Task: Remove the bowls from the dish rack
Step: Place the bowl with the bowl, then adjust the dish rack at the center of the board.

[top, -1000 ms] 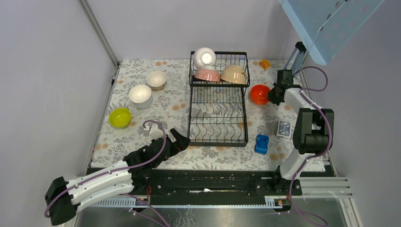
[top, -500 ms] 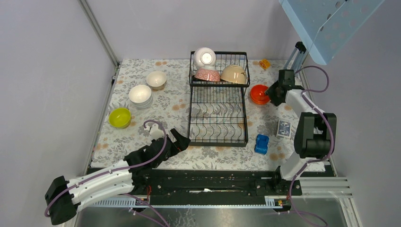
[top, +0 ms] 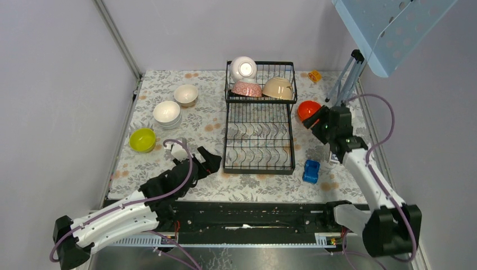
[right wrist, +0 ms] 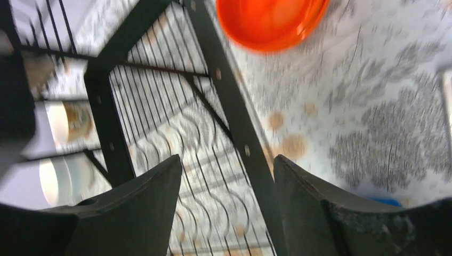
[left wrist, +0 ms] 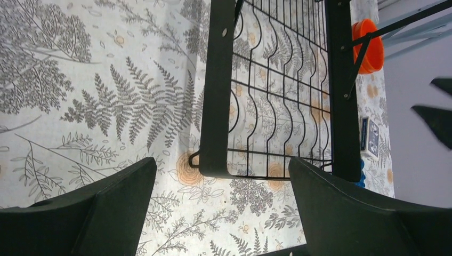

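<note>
Small round ceramic bowls show: white (top: 244,68), pink-patterned (top: 247,89) and beige (top: 278,88) in the upper basket of the one black wire dish rack (top: 259,140) at the table's centre, and cream (top: 185,94), white (top: 167,113), yellow-green (top: 142,139) and orange-red (top: 307,109) on the table. The orange-red bowls lie just at 11 o'clock of the right claw (top: 316,122), whose fingers stand apart, holding nothing; the left claw (top: 209,163), spread wide and empty, sits at the rack's 8 o'clock corner. A grey fern-print cloth (top: 202,126) covers the table between pale lilac walls (top: 56,84).
</note>
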`<state>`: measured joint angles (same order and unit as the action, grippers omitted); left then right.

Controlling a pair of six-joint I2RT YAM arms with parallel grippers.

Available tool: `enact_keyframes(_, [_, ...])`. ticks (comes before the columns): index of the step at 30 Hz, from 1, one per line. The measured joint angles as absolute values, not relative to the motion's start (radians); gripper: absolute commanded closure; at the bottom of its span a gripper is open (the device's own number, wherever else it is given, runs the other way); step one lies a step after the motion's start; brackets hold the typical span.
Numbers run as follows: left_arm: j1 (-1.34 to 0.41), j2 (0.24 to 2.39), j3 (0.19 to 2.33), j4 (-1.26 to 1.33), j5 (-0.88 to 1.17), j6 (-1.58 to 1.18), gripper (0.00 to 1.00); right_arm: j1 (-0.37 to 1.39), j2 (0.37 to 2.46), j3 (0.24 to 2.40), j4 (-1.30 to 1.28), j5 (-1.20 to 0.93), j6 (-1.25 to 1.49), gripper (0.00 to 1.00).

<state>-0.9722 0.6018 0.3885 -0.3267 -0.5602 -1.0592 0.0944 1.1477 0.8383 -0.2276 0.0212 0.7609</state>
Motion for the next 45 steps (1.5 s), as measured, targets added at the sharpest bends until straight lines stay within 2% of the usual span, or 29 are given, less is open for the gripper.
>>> enact_keyframes(5, [-0.972, 0.597, 0.407, -0.333, -0.589, -1.007, 0.01, 0.192, 0.910, 0.585, -0.196, -0.030, 0.786, 0.12])
enact_keyframes(9, [-0.972, 0.598, 0.405, -0.327, -0.598, -0.970, 0.01, 0.227, 0.785, 0.453, -0.198, -0.073, 0.789, 0.08])
enact_keyframes(14, [-0.972, 0.614, 0.365, -0.229, -0.588, -0.932, 0.02, 0.253, 0.724, 0.393, -0.184, -0.122, 0.766, 0.10])
enact_keyframes(18, [-0.972, 0.692, 0.334, -0.160, -0.572, -0.924, 0.02, 0.265, 0.769, 0.366, -0.132, -0.150, 0.738, 0.15])
enact_keyframes(23, [-0.972, 0.795, 0.334, -0.141, -0.562, -0.936, 0.02, 0.287, 0.829, 0.315, -0.082, -0.168, 0.722, 0.27])
enact_keyframes(30, [-0.972, 0.805, 0.334, -0.141, -0.564, -0.969, 0.03, 0.366, 0.853, 0.281, -0.006, -0.166, 0.724, 0.47])
enact_keyframes(35, [-0.972, 0.803, 0.334, -0.155, -0.564, -0.995, 0.03, 0.431, 0.868, 0.265, 0.030, -0.130, 0.746, 0.57])
enact_keyframes(45, [-0.972, 0.707, 0.335, -0.220, -0.581, -1.057, 0.03, 0.605, 0.913, 0.249, 0.120, -0.009, 0.849, 0.64])
